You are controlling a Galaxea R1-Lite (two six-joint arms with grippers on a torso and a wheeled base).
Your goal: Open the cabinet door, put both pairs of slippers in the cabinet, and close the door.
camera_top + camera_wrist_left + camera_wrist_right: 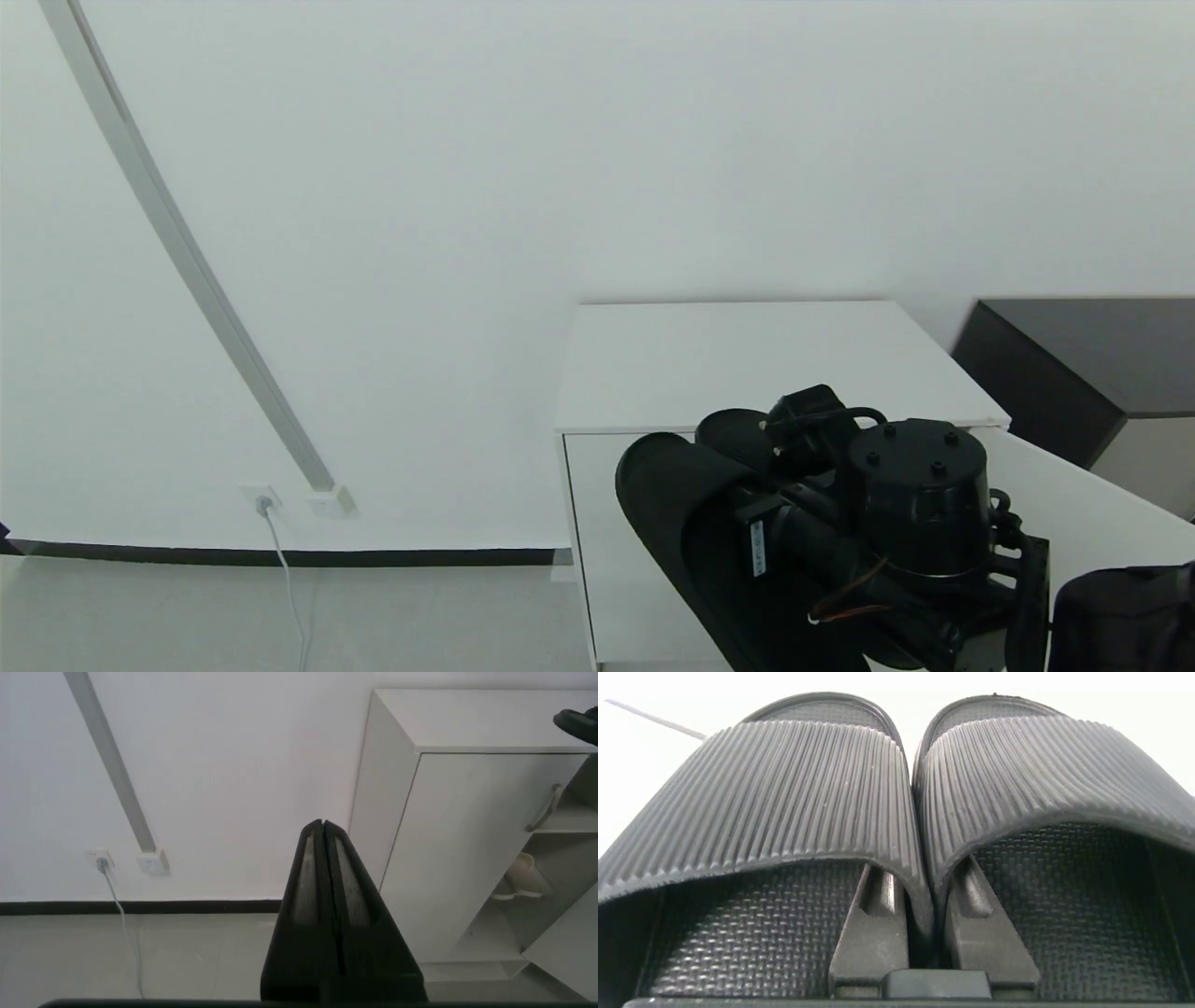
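Right gripper (920, 917) was clamped on the black slippers (813, 793), jaws pinching the pair's two inner side walls together. The pair hung in front of the white cabinet (747, 359), up near its top front edge. A cabinet door (1092, 504) stood open on the right side. A pale slipper (523, 877) lay on a shelf inside (details unclear). Left gripper (322, 905) sat off the cabinet's left side, jaws together, holding nothing. A wall socket (101, 861) was beyond it.

Plain home-like room: white wall (467, 187), wall socket (260, 497), shoe cabinet (747, 364).
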